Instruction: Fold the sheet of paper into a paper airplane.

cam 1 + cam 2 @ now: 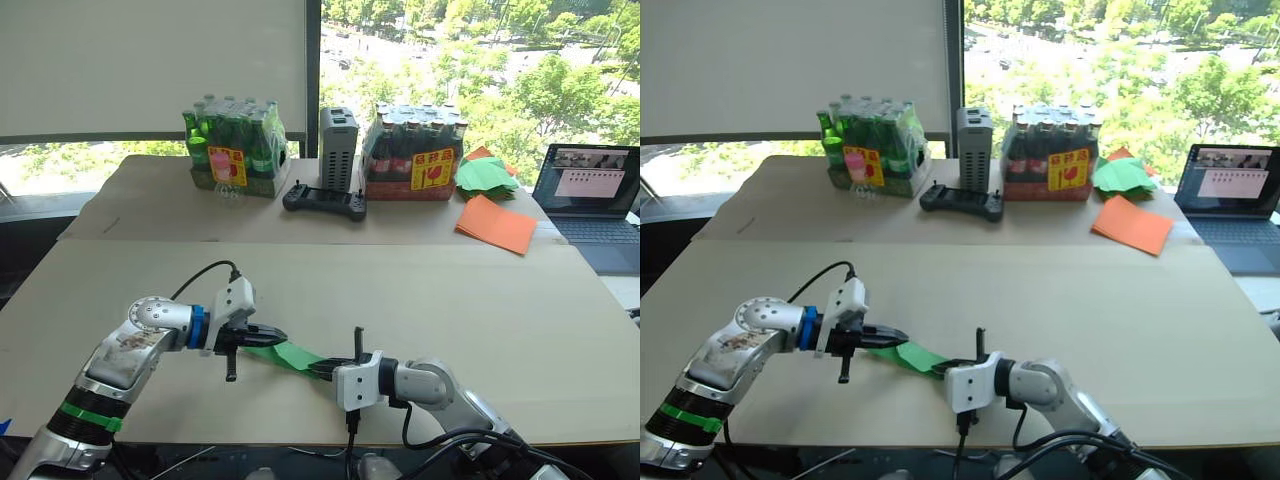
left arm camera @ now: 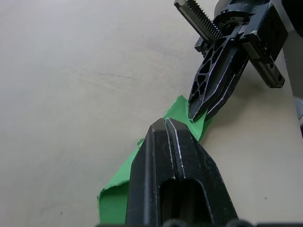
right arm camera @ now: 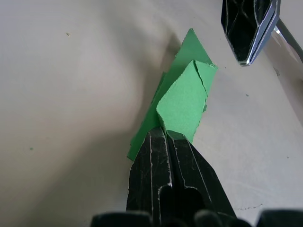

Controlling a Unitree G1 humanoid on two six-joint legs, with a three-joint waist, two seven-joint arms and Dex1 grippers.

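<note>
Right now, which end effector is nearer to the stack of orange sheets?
Right. The right end effector grips the green paper on the side toward the orange sheets; the left end effector is raised and empty, farther away.

Bench [image 1: 520, 330]: pale, bare near surface. On the far bench [image 1: 150, 205]: two shrink-wrapped bottle packs [image 1: 235, 145] [image 1: 415, 150], grey upright box [image 1: 338, 148], black handheld controller [image 1: 324, 203], orange sheets [image 1: 496, 223], heap of green folded papers [image 1: 486, 175], open laptop [image 1: 590, 200].
</note>
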